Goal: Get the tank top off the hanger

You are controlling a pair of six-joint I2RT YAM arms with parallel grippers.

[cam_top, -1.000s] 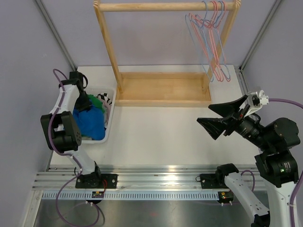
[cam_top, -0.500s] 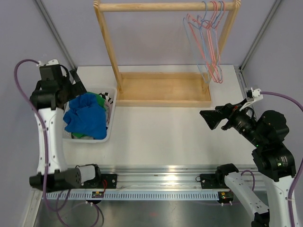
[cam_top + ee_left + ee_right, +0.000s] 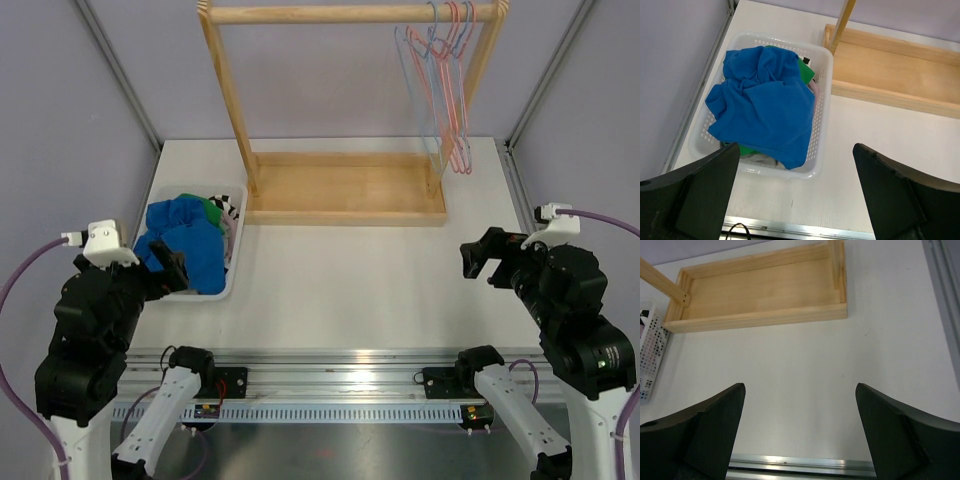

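Observation:
The blue tank top (image 3: 190,245) lies crumpled on top of other clothes in the white basket (image 3: 236,245) at the left of the table, and it also fills the basket (image 3: 822,100) as the blue tank top (image 3: 765,110) in the left wrist view. Several bare wire hangers (image 3: 445,90) hang at the right end of the wooden rail. My left gripper (image 3: 168,270) is raised near the basket's front, open and empty (image 3: 796,146). Over the table's right side my right gripper (image 3: 480,260) is also open with nothing in it (image 3: 800,385).
The wooden clothes rack (image 3: 345,185) stands at the back, its base tray (image 3: 760,290) in the right wrist view too. Green and patterned clothes (image 3: 222,208) lie under the blue one. A metal rail (image 3: 320,365) runs along the near edge.
My left gripper opened, let go of the blue tank top in the basket, and the arm rose. The right arm drew back and lowered. The hangers swayed slightly.

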